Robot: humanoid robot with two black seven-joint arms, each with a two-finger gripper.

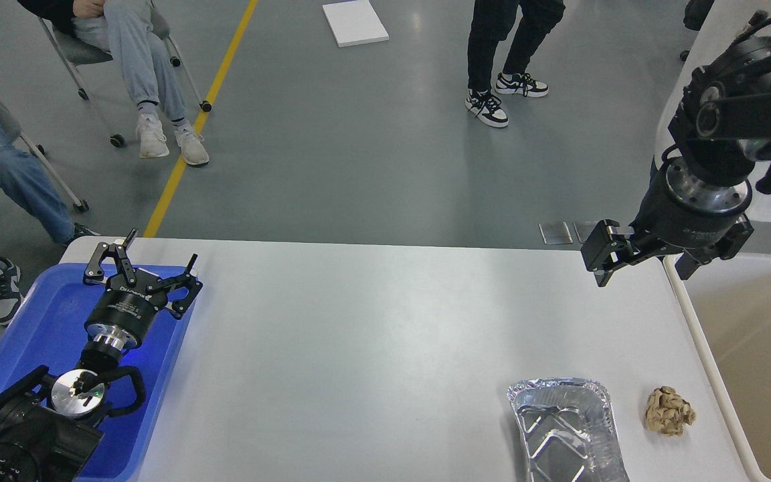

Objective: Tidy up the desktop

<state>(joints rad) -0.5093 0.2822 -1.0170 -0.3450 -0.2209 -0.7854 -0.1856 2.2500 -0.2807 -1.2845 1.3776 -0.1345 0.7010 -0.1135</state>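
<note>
The light grey desktop [372,335] fills the middle of the head view. An empty foil container [563,428] lies near its front right edge, with a crumpled brown paper ball [670,412] just to its right. My left gripper [151,260] hovers open over the blue tray [37,328] at the left end, nothing between its fingers. My right gripper [646,262] hangs open above the desktop's far right corner, well behind the foil container and paper ball, holding nothing.
A beige-white bin [760,348] stands against the right edge of the desktop. People sit on chairs [124,73] beyond the far left edge, and another person [499,60] stands on the floor behind. A white board [355,22] lies on the floor.
</note>
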